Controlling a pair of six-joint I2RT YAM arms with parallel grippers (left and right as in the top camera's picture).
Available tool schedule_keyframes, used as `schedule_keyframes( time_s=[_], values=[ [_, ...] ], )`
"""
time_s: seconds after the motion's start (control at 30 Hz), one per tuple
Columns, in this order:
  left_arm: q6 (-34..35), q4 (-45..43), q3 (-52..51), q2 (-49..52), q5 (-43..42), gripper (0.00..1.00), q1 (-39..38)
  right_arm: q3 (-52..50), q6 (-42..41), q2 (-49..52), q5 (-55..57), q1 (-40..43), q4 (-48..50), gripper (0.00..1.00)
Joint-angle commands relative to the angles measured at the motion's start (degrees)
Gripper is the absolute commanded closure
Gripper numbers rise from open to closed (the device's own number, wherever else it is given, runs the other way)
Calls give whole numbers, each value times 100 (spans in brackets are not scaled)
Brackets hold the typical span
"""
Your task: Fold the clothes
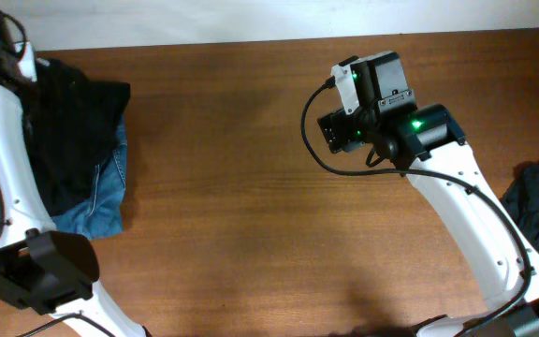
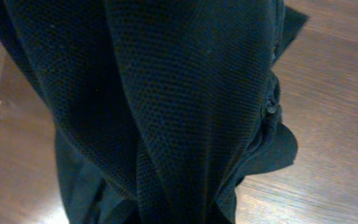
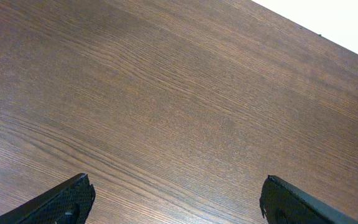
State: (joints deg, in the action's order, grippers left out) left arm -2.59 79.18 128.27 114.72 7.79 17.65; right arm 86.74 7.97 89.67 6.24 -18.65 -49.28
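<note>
Pinching limp black mesh garment [image 2: 185,112], left fingers [image 1: 15,67] are closed; right fingers [image 3: 61,200] gape above woodgrain table [image 3: 179,93].

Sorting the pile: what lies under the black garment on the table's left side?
Blue denim peeks out beneath the black garment; how far it runs underneath is covered.

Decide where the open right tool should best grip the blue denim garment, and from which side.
Probably best to grip the blue denim garment at its exposed corner nearest the robot, coming in from the bare table on its right. The black garment covers the rest, leaving only that strip uncovered and lying flat.
</note>
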Motion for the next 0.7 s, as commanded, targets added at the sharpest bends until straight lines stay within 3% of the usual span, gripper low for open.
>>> schedule_keyframes(
  time_s=[0.0,0.67],
  values=[
    [24,0,190,-278,107,99,249,136,20,-131,111,42,9,9],
    [39,573,190,-275,107,96,977,136,20,-131,111,42,-7,9]
  ],
)
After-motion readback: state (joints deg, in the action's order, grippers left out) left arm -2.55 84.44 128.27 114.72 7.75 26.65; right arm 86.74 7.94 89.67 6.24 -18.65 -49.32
